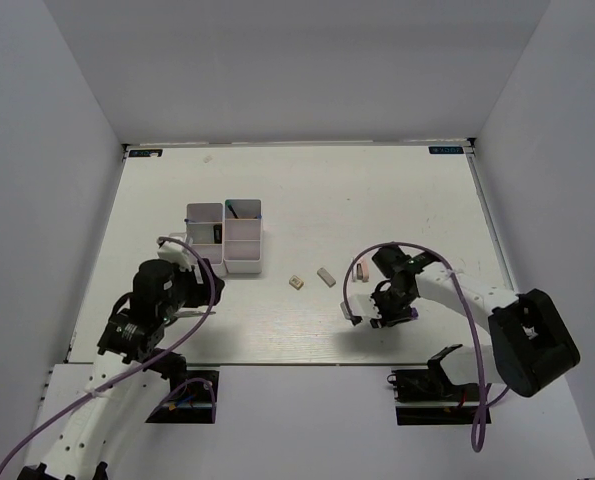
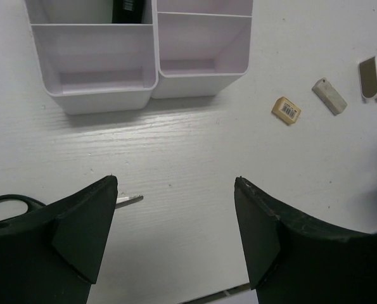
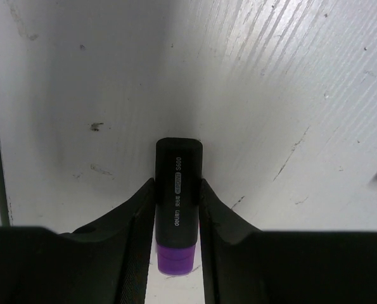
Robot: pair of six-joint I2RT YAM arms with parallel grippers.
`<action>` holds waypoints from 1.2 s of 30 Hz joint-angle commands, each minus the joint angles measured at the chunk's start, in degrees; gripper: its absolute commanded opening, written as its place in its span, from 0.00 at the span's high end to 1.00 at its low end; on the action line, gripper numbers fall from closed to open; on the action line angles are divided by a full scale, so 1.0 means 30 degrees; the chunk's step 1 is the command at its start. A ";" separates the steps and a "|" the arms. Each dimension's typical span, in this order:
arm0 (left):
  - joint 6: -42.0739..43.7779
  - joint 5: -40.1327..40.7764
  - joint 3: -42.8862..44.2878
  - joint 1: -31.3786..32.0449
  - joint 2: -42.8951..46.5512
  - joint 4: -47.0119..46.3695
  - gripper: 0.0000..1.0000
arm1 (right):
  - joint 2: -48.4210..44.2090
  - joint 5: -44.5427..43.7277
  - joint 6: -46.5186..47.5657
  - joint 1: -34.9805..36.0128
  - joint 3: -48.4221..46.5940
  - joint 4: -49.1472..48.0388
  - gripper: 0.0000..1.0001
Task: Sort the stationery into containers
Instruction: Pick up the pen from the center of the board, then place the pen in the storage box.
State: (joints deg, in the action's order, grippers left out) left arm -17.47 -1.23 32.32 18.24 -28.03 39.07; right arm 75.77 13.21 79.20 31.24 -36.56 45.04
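My right gripper (image 3: 177, 185) is shut on the purple-black marker (image 3: 177, 171); both fingers press its black body, and the purple end shows between them, just above the table. In the top view that gripper (image 1: 382, 318) sits right of centre. My left gripper (image 2: 175, 183) hangs open and holds nothing, in front of the white containers (image 2: 99, 101). Black-handled scissors (image 2: 11, 206) lie under its left finger, with the blade tip (image 2: 130, 199) poking out. A beige eraser (image 2: 286, 109), a grey one (image 2: 329, 96) and a pink-and-white item (image 2: 369, 77) lie to the right.
The containers (image 1: 225, 238) stand left of the table's middle, with a dark item (image 2: 128, 9) in a far bin and a blue pen (image 1: 239, 210) in another. The erasers (image 1: 326, 277) lie in a row between the two arms. White walls enclose the table.
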 commanded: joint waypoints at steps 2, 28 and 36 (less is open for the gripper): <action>-0.0151 0.1493 -0.0254 0.0072 0.0874 0.0191 0.16 | 0.1843 -0.1833 -0.1317 0.0571 -0.0955 0.1532 1.00; -0.0883 0.7296 -0.1543 -0.1597 0.4626 -0.0338 0.20 | 1.5230 0.8396 -1.8074 0.7310 -2.8420 -0.8654 1.00; -0.0913 0.7590 -0.1660 -0.1861 0.5096 -0.0280 0.22 | 1.7018 0.9335 -2.2760 0.7486 -2.8098 -1.7497 1.00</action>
State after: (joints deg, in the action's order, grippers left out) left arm -19.64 20.49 27.57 12.97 -13.23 38.54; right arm 125.40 37.67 20.29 53.63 -118.43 8.36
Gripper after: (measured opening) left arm 0.786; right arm 0.332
